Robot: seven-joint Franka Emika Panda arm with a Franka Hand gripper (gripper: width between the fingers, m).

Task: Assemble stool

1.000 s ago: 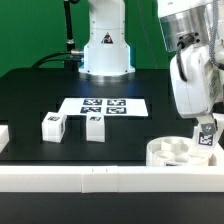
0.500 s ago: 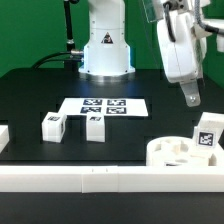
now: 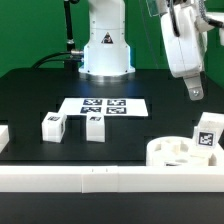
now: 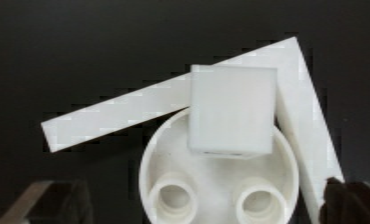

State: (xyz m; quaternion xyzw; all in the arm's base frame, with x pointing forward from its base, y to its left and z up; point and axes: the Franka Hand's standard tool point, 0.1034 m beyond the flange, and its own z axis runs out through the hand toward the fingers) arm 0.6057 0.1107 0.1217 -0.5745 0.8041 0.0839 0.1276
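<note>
The white round seat disc [image 3: 172, 152] lies at the front on the exterior view's right, against the corner of the border rails. One blocky leg [image 3: 208, 133] with a square tag rests tilted on the rim of the disc. Two more tagged legs [image 3: 52, 125] [image 3: 95, 127] stand loose on the black table to the exterior view's left. My gripper [image 3: 194, 92] hangs well above the disc, open and empty. In the wrist view the disc [image 4: 214, 185] and the leaning leg [image 4: 230, 110] lie below me, with my dark fingertips [image 4: 47, 200] set wide apart at the frame's edges.
The marker board [image 3: 103, 106] lies flat in the middle of the table in front of the robot base [image 3: 105, 50]. Long white border rails [image 3: 90, 179] run along the front edge and meet in a corner [image 4: 146, 105] behind the disc.
One second ago my gripper was low at the leg on the disc. It has let the leg go and risen; the leg stays tilted on the disc's rim.
</note>
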